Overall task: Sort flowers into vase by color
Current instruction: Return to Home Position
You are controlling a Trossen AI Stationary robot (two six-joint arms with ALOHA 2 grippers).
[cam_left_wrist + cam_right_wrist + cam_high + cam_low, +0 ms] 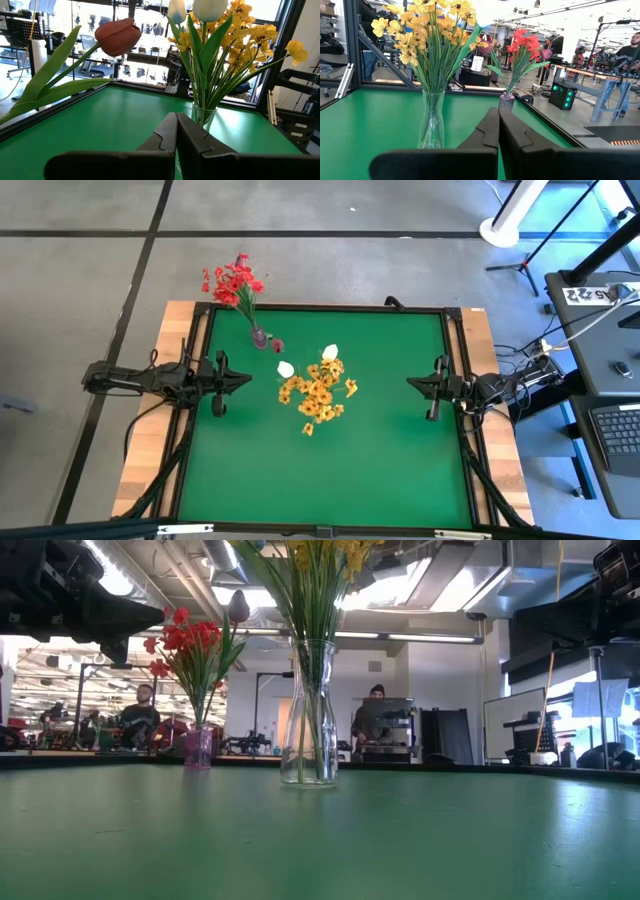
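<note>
Green table mat (330,480) fills the middle of the high view. Centre: clear vase (309,710) holding yellow flowers (318,395) and white buds (330,352). Up-left of it: small pink vase (198,748) holding red flowers (232,280) and a dark-red bud (277,345). Mid-left sits the left gripper (243,380), mid-right the right gripper (412,383), both with jaws together.

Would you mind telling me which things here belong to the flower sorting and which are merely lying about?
Job: yellow flowers and white buds in the clear vase; red flowers and dark-red bud in the pink vase; left gripper and right gripper, both shut, one at each side of the table.

Lying about: keyboard, white stand base, person in the room behind.
</note>
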